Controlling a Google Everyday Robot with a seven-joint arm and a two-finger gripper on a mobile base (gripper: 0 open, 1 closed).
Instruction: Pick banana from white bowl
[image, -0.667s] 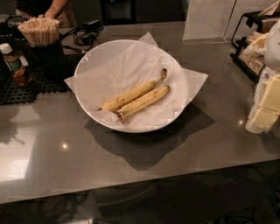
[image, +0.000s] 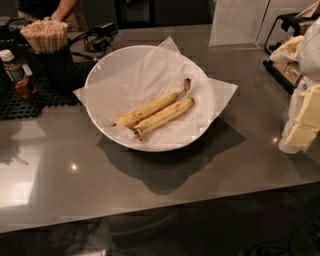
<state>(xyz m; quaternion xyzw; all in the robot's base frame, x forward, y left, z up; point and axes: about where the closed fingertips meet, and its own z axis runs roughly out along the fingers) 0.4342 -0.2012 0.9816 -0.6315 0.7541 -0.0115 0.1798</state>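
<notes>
Banana (image: 164, 116): lying loose in the white bowl (image: 100, 75), on the crinkled paper liner (image: 150, 65), nearer the camera than its neighbour and touching it along one side; short stem end pointing to the lower left, small and hard to make out; gripper (image: 304, 124) at the right border, above the counter's near right part, well apart from bowl and fruit, cut off by the frame edge; pale cream blocks on a whitish body; cannot tell how wide it stands, the far side being out of view; holding neither fruit; speckled banana (image: 145, 110) just behind, its long brown stem curling up toward the far right of the bowl; liner corners sticking out past the rim at left, top and right; grey counter (image: 150, 200) beneath, glossy, with a dark shadow under the bowl; farther left, a dark cup of wooden stirrers (image: 44, 35) and a small bottle (image: 17, 75) on a black mat (image: 30, 102), label unreadable; tangled cables (image: 97, 40) behind; a person's arm (image: 64, 9) at the top left, mostly cropped; a dark rack (image: 280, 47) at the far right, partly hidden by the robot.
</notes>
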